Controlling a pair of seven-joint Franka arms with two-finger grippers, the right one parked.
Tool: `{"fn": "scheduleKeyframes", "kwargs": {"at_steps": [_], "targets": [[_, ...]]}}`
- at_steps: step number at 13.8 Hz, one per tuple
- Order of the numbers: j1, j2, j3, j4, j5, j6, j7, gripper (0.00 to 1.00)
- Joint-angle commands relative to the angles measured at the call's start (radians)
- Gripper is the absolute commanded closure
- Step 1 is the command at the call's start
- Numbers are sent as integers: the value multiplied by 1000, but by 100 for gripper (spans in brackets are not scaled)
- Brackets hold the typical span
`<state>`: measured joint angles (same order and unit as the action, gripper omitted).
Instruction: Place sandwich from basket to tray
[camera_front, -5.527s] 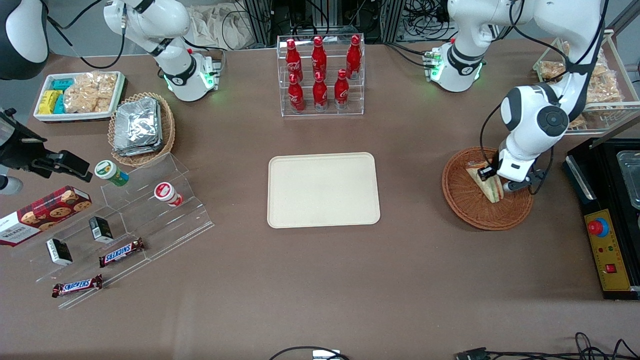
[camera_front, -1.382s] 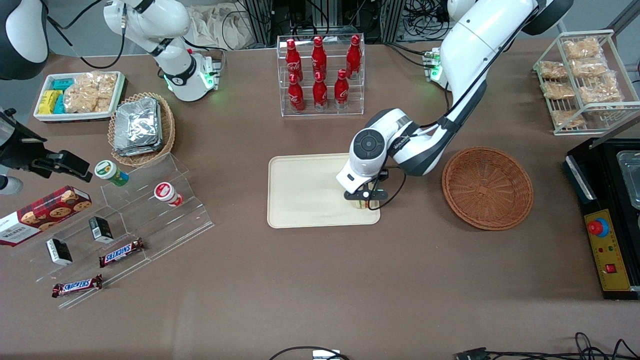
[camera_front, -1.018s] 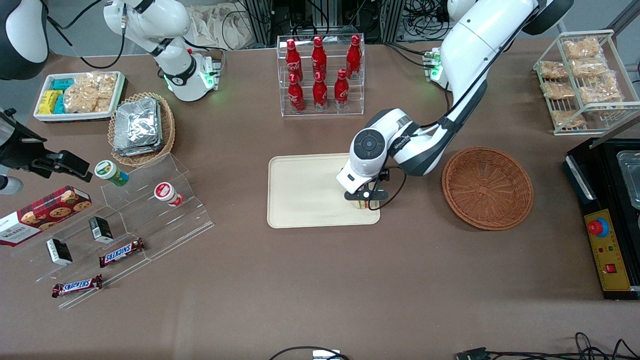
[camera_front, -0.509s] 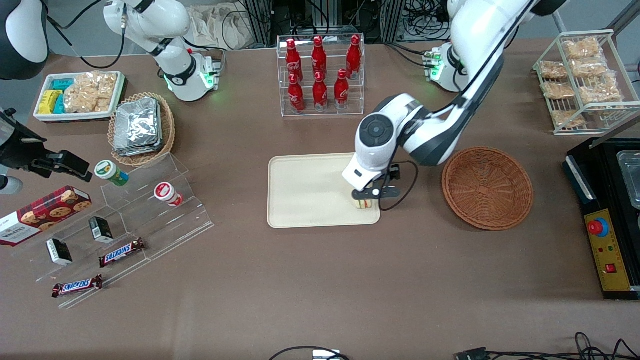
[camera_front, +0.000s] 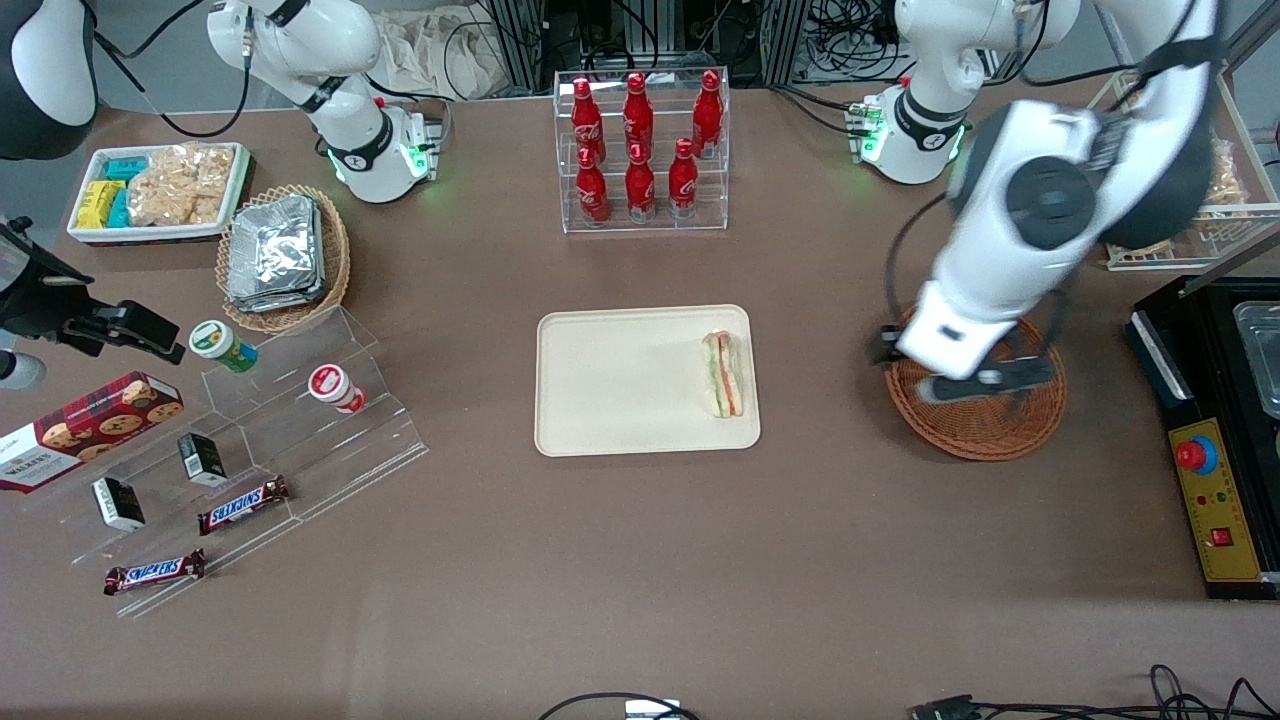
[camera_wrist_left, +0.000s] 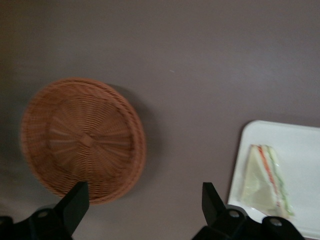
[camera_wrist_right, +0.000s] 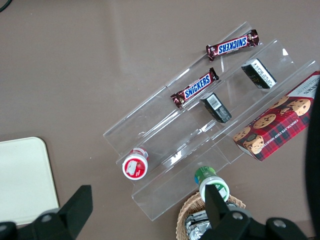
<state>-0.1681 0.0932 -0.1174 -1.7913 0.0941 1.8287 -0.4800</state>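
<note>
On the tray (camera_front: 600, 390) lies the sandwich (camera_front: 722, 374); hand (camera_front: 975, 385) hovers over the basket (camera_front: 985, 430), fingers spread wide, holding nothing.

A brown tablecloth (camera_front: 620, 560) covers the table. On it a plain cream-beige tray (camera_front: 620, 380) holds a sandwich (camera_front: 723, 374) of white bread striped with green and red-orange filling. The round basket (camera_front: 985, 430) is reddish-brown woven wicker. Above the basket hangs the black gripper (camera_front: 975, 382), fingers spread wide, on a white arm (camera_front: 1010, 250) with dark grey joints. Red bottles (camera_front: 640, 150) fill a clear rack.
</note>
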Motion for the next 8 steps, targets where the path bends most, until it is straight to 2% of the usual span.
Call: {"fn": "scheduleKeyframes", "kwargs": {"at_steps": [1, 3, 6, 8], "targets": [[-16, -84, 125, -72, -40, 0, 119, 0], [-16, -102, 209, -77, -71, -3, 204, 0], [-16, -119, 272, -56, -71, -42, 225, 0], [-16, -133, 277, -51, -68, -43, 248, 0]]}}
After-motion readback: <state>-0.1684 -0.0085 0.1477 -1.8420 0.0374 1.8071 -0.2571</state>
